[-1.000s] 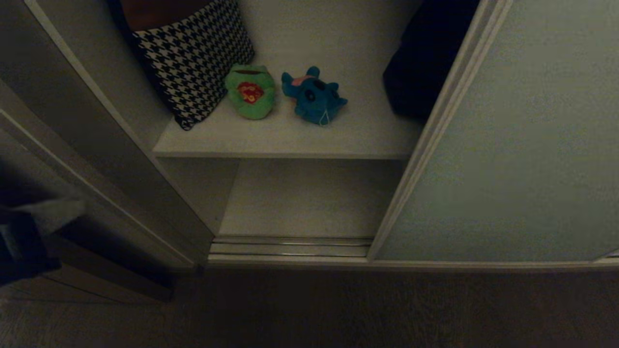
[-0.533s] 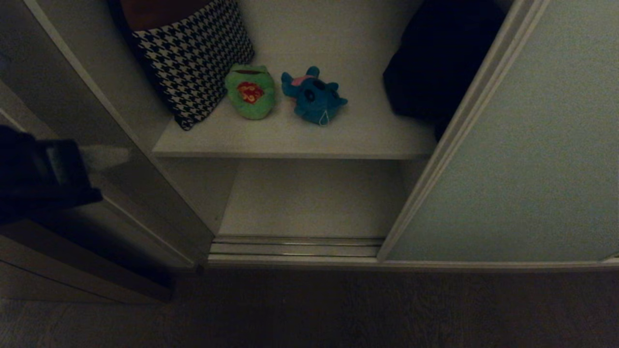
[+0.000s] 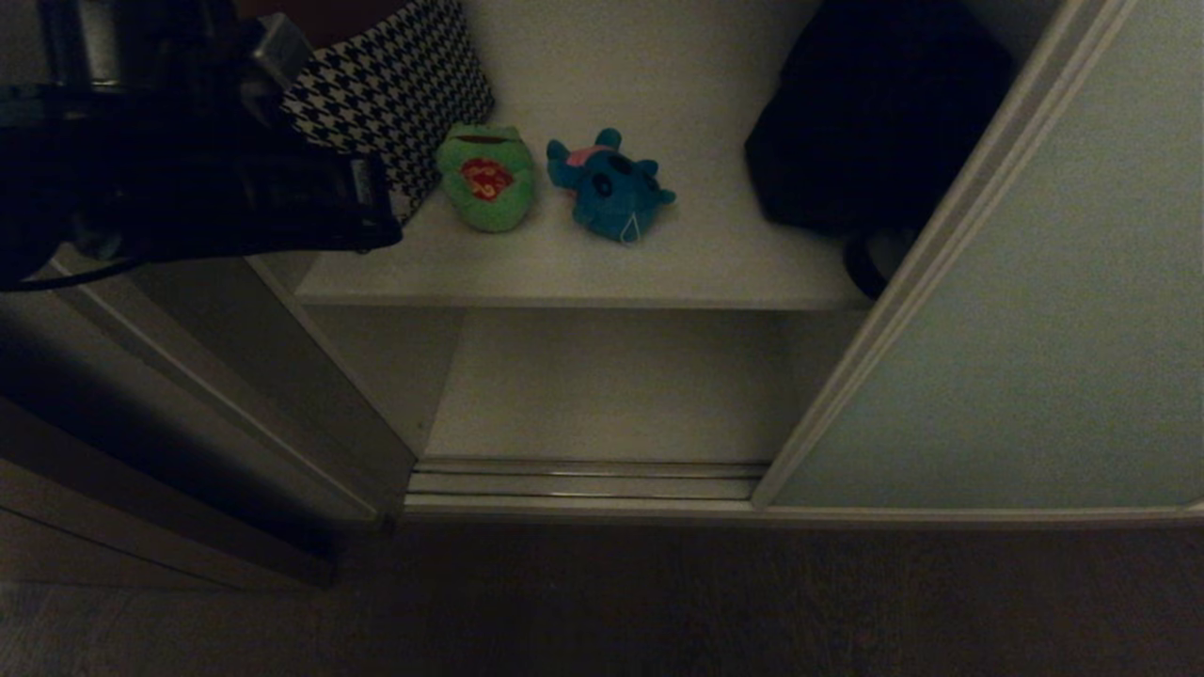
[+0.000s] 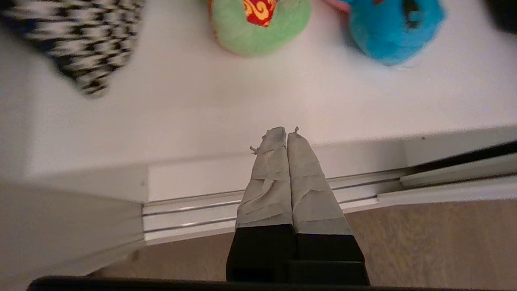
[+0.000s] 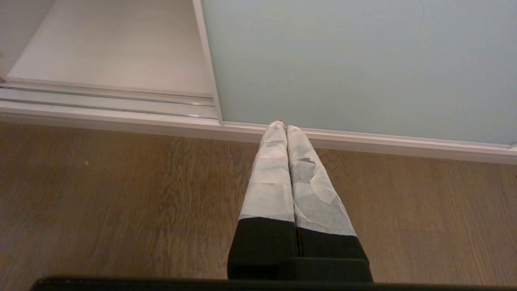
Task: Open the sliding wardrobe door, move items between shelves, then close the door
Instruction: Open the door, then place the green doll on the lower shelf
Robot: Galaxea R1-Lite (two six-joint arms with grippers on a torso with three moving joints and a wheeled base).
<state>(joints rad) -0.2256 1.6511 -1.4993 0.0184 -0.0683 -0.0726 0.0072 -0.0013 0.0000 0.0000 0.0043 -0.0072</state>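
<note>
- Our left hand (image 4: 286,135) has its two taped fingers (image 4: 268,173) pressed flat together with nothing between them. In the head view its dark arm (image 3: 188,179) reaches in from the upper left, in front of the wardrobe's left side.
- In the left wrist view, the fingertips hang over the front edge of the upper shelf (image 4: 210,113), apart from the toys lying farther back on it.
- On that shelf (image 3: 658,263) the teal-blue plush toy (image 3: 611,188) lies near the middle, a pink patch on its far side and a small white loop at its near end.
- Just to its left, not touching it, lies a green plush (image 3: 486,179) with a red and yellow emblem; we can read no writing on it.
- A black-and-white houndstooth cushion (image 3: 395,85) leans at the far left of the shelf, partly hidden by our arm.
- A dark bundle (image 3: 865,113) fills the shelf's right end; we cannot tell what it is.
- The lower shelf (image 3: 602,385) sits beneath, behind the floor track (image 3: 583,480).
- The sliding wardrobe door (image 3: 1035,329) stands to the right, leaving the compartment open.
- Our right hand (image 5: 284,129) is closed too and holds nothing, held well back from the door, out of the head view.
</note>
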